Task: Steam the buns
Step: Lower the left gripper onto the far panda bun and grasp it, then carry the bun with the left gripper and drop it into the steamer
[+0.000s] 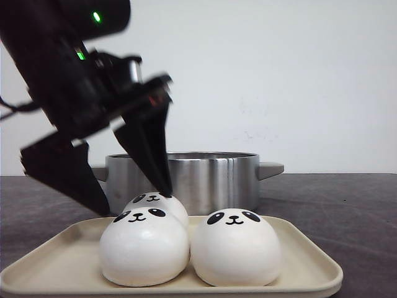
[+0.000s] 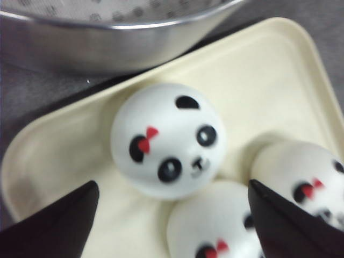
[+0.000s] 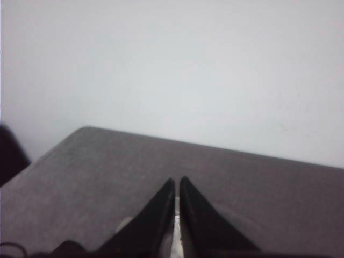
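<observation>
Three white panda-face buns sit on a cream tray: front left bun, front right bun, rear bun. My left gripper is open and empty, its fingers straddling the rear bun from just above. In the left wrist view the rear bun with a red bow lies ahead of the open left gripper, with the two other buns beside it. My right gripper is shut and empty over bare table.
A steel pot with side handles stands right behind the tray; its rim and perforated inside show in the left wrist view. The dark grey table runs to a white wall.
</observation>
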`<action>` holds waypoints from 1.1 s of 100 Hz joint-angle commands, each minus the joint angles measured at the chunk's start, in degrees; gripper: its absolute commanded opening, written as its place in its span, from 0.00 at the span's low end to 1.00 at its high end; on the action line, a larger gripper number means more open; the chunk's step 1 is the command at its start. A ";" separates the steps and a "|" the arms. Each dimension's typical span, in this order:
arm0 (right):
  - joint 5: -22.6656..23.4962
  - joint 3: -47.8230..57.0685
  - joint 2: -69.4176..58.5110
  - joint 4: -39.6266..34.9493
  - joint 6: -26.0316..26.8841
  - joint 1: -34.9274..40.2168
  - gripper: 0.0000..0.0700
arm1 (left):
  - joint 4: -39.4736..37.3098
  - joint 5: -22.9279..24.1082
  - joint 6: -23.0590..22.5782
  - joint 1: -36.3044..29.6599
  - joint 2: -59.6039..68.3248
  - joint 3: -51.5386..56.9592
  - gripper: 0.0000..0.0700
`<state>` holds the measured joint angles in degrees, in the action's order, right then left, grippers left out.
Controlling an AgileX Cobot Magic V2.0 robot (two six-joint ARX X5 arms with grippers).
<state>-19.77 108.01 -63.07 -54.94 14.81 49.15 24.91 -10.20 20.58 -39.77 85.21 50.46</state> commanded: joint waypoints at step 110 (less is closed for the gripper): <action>-0.15 0.83 -0.90 -3.89 2.56 0.66 0.01 | -9.51 0.37 4.90 -3.10 -16.50 0.72 0.01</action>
<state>-19.75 107.81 -63.51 -59.35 16.75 49.15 18.76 -11.51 26.28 -42.63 71.20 50.28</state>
